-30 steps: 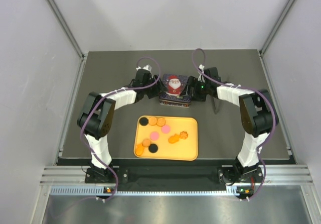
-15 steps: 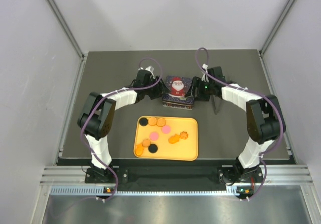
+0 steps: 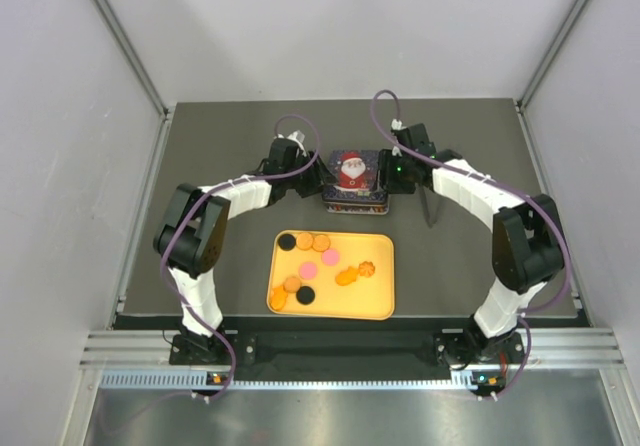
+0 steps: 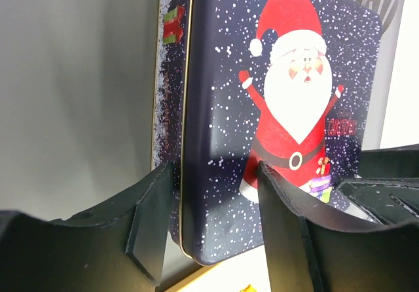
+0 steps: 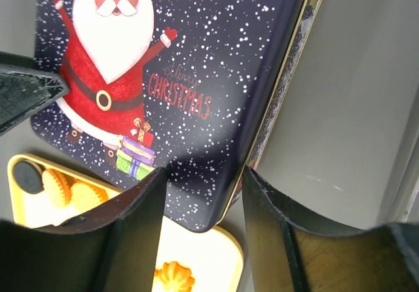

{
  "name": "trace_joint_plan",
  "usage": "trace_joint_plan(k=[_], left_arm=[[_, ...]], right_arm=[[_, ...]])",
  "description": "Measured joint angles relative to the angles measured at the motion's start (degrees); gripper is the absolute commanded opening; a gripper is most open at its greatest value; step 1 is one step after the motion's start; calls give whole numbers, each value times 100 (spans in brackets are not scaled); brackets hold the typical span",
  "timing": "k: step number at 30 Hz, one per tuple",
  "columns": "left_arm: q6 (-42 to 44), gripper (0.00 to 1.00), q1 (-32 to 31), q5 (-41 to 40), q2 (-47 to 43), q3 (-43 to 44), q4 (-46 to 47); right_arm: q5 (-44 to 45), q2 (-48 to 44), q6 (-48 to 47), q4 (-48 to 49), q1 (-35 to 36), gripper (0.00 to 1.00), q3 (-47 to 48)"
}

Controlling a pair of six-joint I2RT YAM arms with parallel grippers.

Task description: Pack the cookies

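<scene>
Dark-blue Santa tin (image 3: 354,179) sits at upper centre, with the left gripper (image 4: 216,223) and the right gripper (image 5: 203,203) each straddling a side rim, fingers set narrow. Whether they pinch it I can't tell, because the contact is hidden. The cookies (image 3: 310,269) lie loose on the yellow tray (image 3: 380,301) just below, partly blocked by fingers in the right wrist view.

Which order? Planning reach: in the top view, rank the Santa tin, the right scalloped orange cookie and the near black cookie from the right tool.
1. Santa tin, beside the right tool.
2. Scalloped orange cookie, right part of the tray.
3. Black cookie, tray's near left.
</scene>
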Motion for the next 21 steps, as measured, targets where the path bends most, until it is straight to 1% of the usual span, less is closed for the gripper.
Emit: trace_joint_plan(k=[7, 9, 11, 21], left_arm=[[-9, 0, -2, -11, 2, -31, 55], [-11, 0, -2, -17, 2, -46, 66], [-11, 0, -9, -26, 2, -63, 87], [-13, 0, -31, -17, 2, -74, 96]], right_arm=[[101, 153, -81, -13, 33, 57, 24], [66, 212, -79, 20, 31, 65, 17], [9, 275, -87, 55, 31, 69, -2], [-269, 142, -83, 363, -122, 71, -317]])
